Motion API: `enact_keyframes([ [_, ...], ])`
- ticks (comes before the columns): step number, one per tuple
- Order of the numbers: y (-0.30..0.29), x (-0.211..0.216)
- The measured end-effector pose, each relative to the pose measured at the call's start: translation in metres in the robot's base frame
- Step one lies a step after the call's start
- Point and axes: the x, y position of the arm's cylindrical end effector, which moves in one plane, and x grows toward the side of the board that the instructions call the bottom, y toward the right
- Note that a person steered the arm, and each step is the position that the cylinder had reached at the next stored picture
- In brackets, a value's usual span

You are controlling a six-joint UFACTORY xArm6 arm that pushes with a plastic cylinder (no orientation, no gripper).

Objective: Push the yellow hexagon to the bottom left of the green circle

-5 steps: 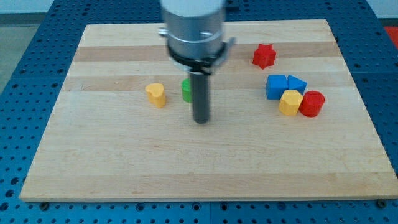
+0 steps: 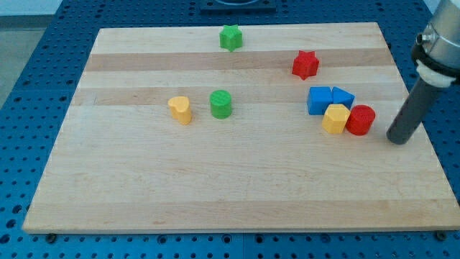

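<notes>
1. My tip (image 2: pixel 399 139) rested on the board near its right edge. It was a bare rod end with nothing to open or close, it held nothing, and it touched no block.
2. Nearest to it, just to the view's left, stood the red cylinder (image 2: pixel 361 119), apart from the tip by a small gap.
3. The yellow hexagon (image 2: pixel 336 119) sat directly left of that cylinder and touched it. It also pressed against the blue cube (image 2: pixel 319 100) and a second blue block (image 2: pixel 343 97) above it, so it was hemmed in on three sides.
4. The relation that mattered: the hexagon lay left of the tip with the red cylinder between them, and the green circle (image 2: pixel 221 104) lay farther left again, well apart near the board's middle. In my judgement a straight leftward push would have driven the red cylinder along too.
5. The spot to the bottom left of the green circle was bare wood, just below a yellow heart (image 2: pixel 180 110).
6. A red star (image 2: pixel 305 65) and a green star (image 2: pixel 230 37) sat toward the view's top, clear of the route.
7. No brand, label or writing could be read anywhere on the wooden board (image 2: pixel 215 187) or blocks.
</notes>
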Motion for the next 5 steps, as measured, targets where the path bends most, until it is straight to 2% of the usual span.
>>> enact_keyframes([
  [1, 0.0, -0.022],
  [2, -0.005, -0.025],
  [5, -0.103, -0.025],
])
